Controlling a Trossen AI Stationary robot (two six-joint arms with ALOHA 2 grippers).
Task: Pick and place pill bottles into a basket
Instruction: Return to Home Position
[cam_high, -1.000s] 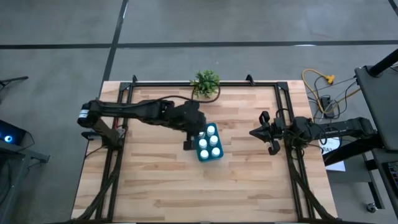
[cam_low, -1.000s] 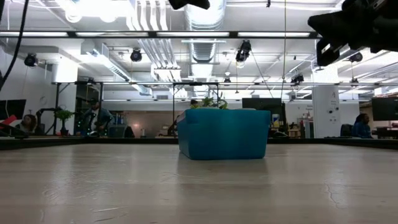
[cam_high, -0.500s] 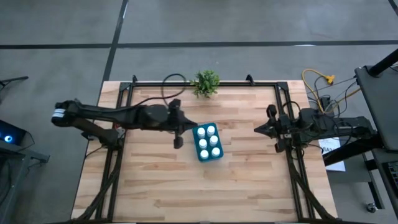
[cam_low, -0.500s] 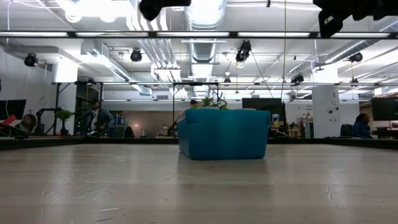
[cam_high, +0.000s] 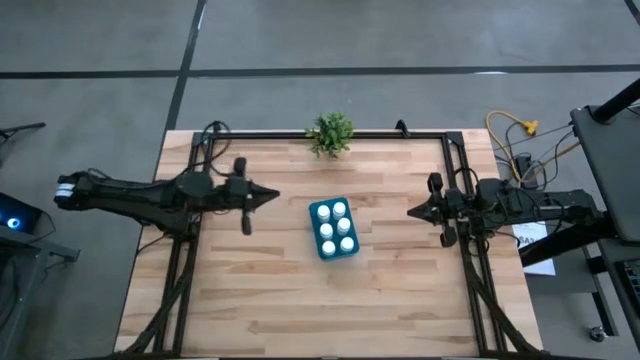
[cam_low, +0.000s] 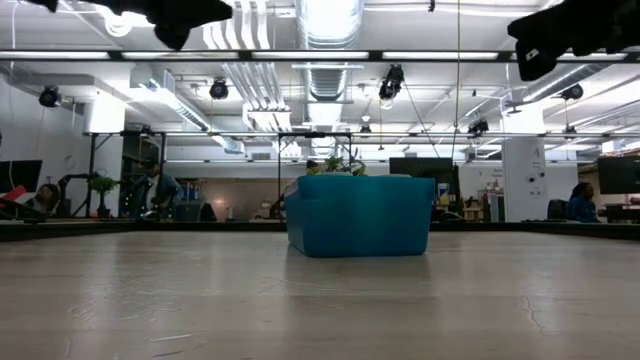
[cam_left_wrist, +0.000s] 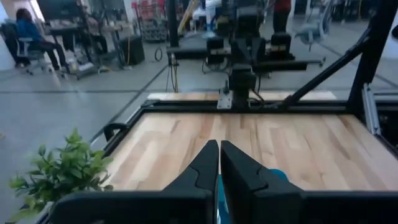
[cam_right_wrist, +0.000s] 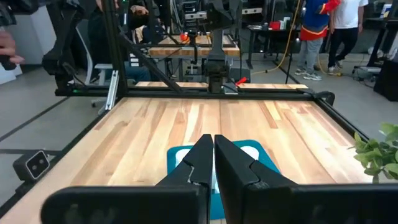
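The teal-blue basket stands on its base near the middle of the table, also showing in the low view. Several white-capped pill bottles stand upright inside it. My left gripper is shut and holds nothing; it is level, left of the basket, and points toward it. From the table's right side my right gripper, shut and holding nothing too, points level toward the basket. In the wrist views the shut fingers of the left gripper and the right gripper meet, with part of the basket beyond.
A small green potted plant stands at the table's far edge, behind the basket. Black frame rails run along the table's left, right and far sides. Bare wood lies between the basket and the near edge.
My left gripper has drawn back from over the basket toward the table's left edge, tipping from pointing down to level, and has stayed shut. My right gripper has risen slightly near the right edge. The basket and bottles have not moved.
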